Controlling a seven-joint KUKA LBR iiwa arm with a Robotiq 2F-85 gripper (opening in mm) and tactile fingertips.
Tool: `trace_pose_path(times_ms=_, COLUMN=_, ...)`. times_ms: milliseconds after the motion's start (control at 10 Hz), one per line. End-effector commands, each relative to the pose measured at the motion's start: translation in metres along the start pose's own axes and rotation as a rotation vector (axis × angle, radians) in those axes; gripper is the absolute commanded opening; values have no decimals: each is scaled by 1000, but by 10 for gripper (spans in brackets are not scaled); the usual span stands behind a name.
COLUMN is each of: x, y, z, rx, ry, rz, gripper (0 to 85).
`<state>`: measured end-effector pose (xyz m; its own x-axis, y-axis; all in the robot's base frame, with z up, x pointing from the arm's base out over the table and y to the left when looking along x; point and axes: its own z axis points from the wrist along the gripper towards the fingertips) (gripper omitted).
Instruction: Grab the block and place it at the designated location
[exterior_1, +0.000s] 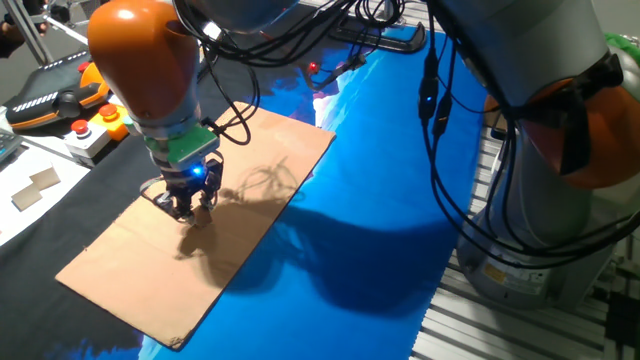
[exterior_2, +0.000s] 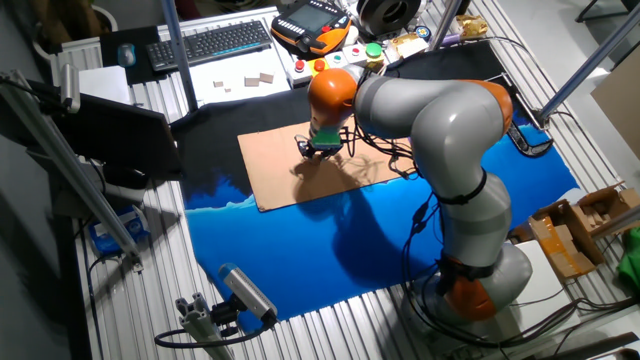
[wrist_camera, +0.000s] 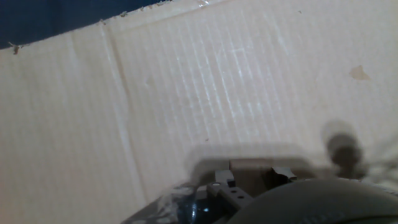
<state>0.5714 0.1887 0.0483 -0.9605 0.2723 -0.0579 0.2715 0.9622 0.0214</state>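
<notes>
In one fixed view, the gripper (exterior_1: 193, 207) stood low over the cardboard sheet (exterior_1: 240, 200), near the sheet's edge that faced the red push button (exterior_1: 80, 127). Its fingertips met the cardboard or nearly so. They held the block.

In the other fixed view, the gripper (exterior_2: 322, 150) hung over the part of the cardboard sheet (exterior_2: 280, 170) nearest the keyboard (exterior_2: 212, 41), with the blue cloth (exterior_2: 330, 240) lying beyond the sheet's opposite edge. The jaw gap was too small to judge.

In the hand view, the cardboard sheet (wrist_camera: 186, 93) filled the picture. A blurred dark round shadow lay on the sheet to the right of the gripper's body. The fingertips and the block between them were hidden.
</notes>
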Motion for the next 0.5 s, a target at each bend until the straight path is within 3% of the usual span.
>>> trace_pose_path(times_ms=0, x=-1, y=-1, z=-3, rx=7, ry=1, rz=-2, gripper=373)
trace_pose_path(times_ms=200, x=-4, y=-3, z=-13, rx=14, ry=10, rz=-2, gripper=370)
trace_pose_path(times_ms=400, x=-6, y=-3, z=-11, rx=4, ry=3, rz=8, gripper=357)
